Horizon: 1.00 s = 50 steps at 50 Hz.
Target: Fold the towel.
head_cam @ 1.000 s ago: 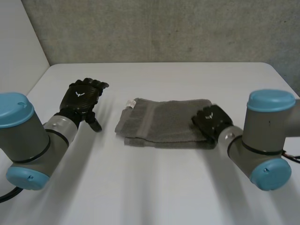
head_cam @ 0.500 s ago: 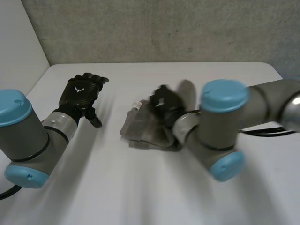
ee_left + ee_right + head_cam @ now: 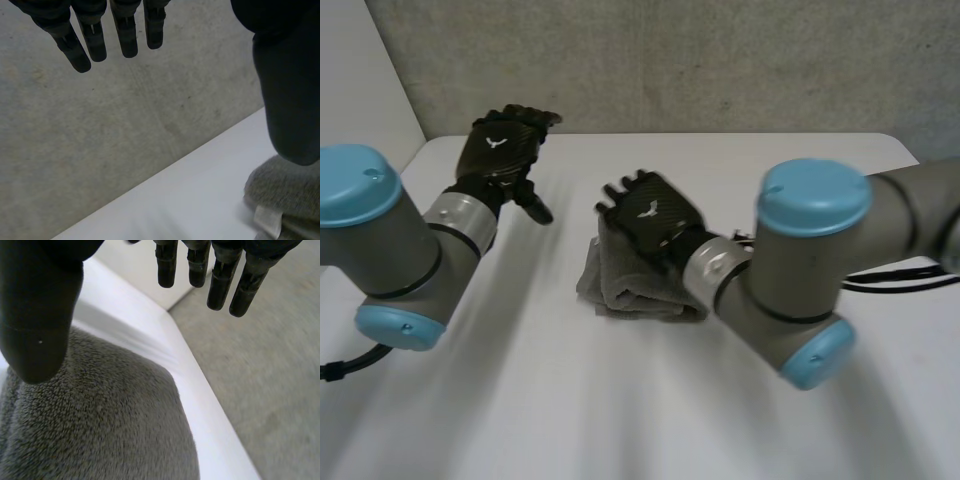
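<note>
The grey terry towel [image 3: 638, 292] lies in a thick folded bundle under the palm of the right hand [image 3: 655, 222], whose straight fingers [image 3: 220, 285] reach past it, gripping nothing. The left hand [image 3: 502, 152] hovers well apart, fingers [image 3: 95, 40] loosely spread. The towel looks soft, light and floppy, so an edge is probably the best place to pinch it.

right hand [image 3: 40, 315] with straight, parted fingers [image 3: 220, 285], thumb over the grey towel [image 3: 100, 430] lying on the white table [image 3: 150, 330]

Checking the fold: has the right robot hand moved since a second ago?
Yes. The right robot hand has swept leftward, from the table's right half to its middle, over the folded towel.
</note>
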### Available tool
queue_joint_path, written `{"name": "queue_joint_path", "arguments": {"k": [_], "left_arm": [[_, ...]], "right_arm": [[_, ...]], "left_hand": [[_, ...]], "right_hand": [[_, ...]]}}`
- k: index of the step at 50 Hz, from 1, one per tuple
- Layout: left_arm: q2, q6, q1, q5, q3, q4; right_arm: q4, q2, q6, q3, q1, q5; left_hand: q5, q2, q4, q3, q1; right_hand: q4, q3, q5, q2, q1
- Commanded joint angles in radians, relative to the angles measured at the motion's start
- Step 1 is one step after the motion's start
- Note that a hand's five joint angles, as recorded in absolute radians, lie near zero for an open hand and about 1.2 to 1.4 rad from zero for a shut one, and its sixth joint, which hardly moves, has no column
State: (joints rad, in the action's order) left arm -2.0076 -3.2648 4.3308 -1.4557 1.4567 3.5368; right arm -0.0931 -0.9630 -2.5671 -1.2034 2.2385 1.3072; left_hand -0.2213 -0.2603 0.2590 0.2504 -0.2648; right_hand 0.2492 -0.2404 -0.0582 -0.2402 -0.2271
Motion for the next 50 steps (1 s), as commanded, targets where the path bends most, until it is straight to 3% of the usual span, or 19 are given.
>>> {"name": "queue_joint_path", "arguments": {"k": [1, 9, 18, 21, 26, 29, 36, 42, 50], "left_arm": [[-0.080, 0.097, -0.074, 0.001, -0.050, -0.033], [-0.213, 0.094, -0.157, 0.000, -0.061, -0.065], [-0.336, 0.053, -0.171, -0.043, -0.122, -0.141], [-0.319, 0.022, -0.171, -0.065, -0.136, -0.191], [-0.167, 0.031, -0.171, -0.084, -0.125, -0.213], [-0.125, 0.040, -0.172, -0.086, -0.124, -0.213], [0.050, 0.148, -0.163, -0.100, -0.131, -0.242], [0.142, 0.155, -0.125, -0.152, -0.170, -0.350], [0.165, 0.163, -0.082, -0.175, -0.222, -0.452]], "right_arm": [[0.016, -0.048, -0.234, -0.061, -0.092, 0.006], [0.076, 0.081, -0.331, -0.013, -0.149, 0.007], [0.144, 0.196, -0.343, 0.044, -0.158, 0.026], [0.148, 0.168, -0.346, 0.034, -0.160, 0.047], [0.127, -0.035, -0.357, -0.021, -0.171, 0.058], [0.113, -0.083, -0.363, -0.031, -0.180, 0.060], [0.061, -0.276, -0.455, -0.071, -0.249, 0.115], [0.062, -0.326, -0.473, -0.061, -0.296, 0.230], [0.073, -0.326, -0.466, -0.042, -0.304, 0.288]], "left_hand": [[0.203, 0.067, -0.066, -0.057, 0.072], [0.200, 0.064, -0.063, -0.055, 0.069], [0.206, 0.070, -0.069, -0.060, 0.075], [0.209, 0.073, -0.072, -0.063, 0.078], [0.215, 0.079, -0.078, -0.069, 0.084], [0.215, 0.079, -0.078, -0.069, 0.084], [0.215, 0.079, -0.078, -0.069, 0.084], [0.215, 0.079, -0.078, -0.069, 0.084], [0.215, 0.079, -0.078, -0.069, 0.084]], "right_hand": [[-0.075, 0.066, 0.058, 0.066, 0.053], [-0.075, 0.066, 0.058, 0.066, 0.053], [-0.075, 0.066, 0.058, 0.066, 0.053], [-0.075, 0.066, 0.058, 0.066, 0.053], [-0.075, 0.066, 0.058, 0.066, 0.053], [-0.075, 0.066, 0.058, 0.066, 0.053], [-0.075, 0.066, 0.058, 0.066, 0.053], [-0.075, 0.066, 0.058, 0.066, 0.053], [-0.075, 0.066, 0.058, 0.066, 0.053]]}}
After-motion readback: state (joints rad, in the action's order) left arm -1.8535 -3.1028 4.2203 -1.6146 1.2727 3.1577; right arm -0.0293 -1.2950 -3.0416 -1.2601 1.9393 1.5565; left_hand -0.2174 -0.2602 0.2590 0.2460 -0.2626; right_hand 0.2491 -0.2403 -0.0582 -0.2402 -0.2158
